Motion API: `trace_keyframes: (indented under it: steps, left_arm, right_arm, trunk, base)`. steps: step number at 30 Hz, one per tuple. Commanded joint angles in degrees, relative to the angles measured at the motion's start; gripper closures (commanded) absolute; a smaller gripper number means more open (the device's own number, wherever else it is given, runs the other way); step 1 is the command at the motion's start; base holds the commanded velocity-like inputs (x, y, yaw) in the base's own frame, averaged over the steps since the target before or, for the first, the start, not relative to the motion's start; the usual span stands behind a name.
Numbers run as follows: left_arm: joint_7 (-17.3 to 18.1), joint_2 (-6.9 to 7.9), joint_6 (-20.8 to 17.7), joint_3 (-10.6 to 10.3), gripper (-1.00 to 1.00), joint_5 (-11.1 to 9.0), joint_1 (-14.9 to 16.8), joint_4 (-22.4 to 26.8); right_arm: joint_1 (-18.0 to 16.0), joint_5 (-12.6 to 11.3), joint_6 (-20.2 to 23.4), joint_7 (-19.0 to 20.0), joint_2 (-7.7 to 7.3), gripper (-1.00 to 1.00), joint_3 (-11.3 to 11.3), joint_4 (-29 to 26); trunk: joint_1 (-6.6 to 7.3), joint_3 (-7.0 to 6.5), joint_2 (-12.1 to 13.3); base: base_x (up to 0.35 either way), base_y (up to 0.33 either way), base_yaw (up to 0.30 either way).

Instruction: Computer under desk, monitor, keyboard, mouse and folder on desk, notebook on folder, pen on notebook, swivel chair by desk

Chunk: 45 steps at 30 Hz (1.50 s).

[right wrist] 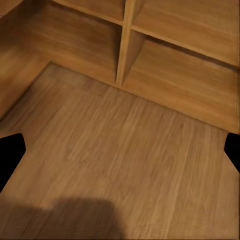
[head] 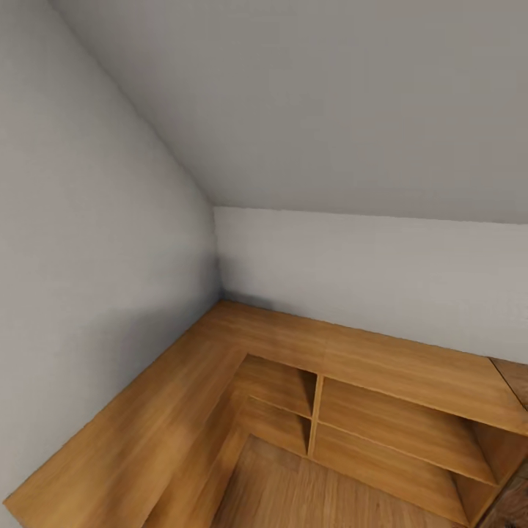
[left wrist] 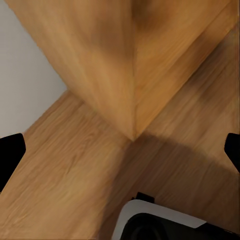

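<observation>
Facing a wooden corner shelf [head: 315, 411] at 6 o'clock, under bare walls [head: 95, 242]. No desk here to aim for. Both grippers' fingers spread wide, holding nothing.

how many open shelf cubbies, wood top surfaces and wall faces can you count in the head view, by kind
Open shelf compartments: 4 (two stacked on the left of the divider, two on the right)
Wooden L-shaped top: 1
Grey wall faces: 3, counting the sloped one
Wooden floor: 1
Total: 9
</observation>
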State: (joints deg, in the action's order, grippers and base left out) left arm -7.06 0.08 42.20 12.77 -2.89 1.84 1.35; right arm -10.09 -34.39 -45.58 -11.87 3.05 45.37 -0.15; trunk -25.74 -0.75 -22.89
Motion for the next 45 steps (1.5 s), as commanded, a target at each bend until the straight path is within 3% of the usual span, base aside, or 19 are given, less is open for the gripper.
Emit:
trace_keyframes:
  steps: [1,17,45]
  left_arm:
    - [-0.1,0.0,0.2,-0.2,-1.0,-0.3,0.0,0.0]
    - [-0.1,-0.04,0.2,-0.2,-1.0,-0.3,0.0,0.0]
    - [0.0,-0.04,0.2,-0.3,-1.0,-0.3,0.0,0.0]
  right_arm:
    - [0.0,-0.1,0.0,-0.4,0.03,-1.0,0.5,0.0]
    - [0.0,-0.1,0.0,-0.4,0.02,-1.0,0.5,0.0]
    - [0.0,-0.1,0.0,-0.4,0.02,-1.0,0.5,0.0]
  trunk:
    - [-0.05,0.02,0.0]
    - [-0.05,0.02,0.0]
    - [-0.05,0.02,0.0]
  base:
    - [0.291,0.0,-0.3]
    - [0.282,0.0,-0.3]
    - [0.009,0.0,-0.3]
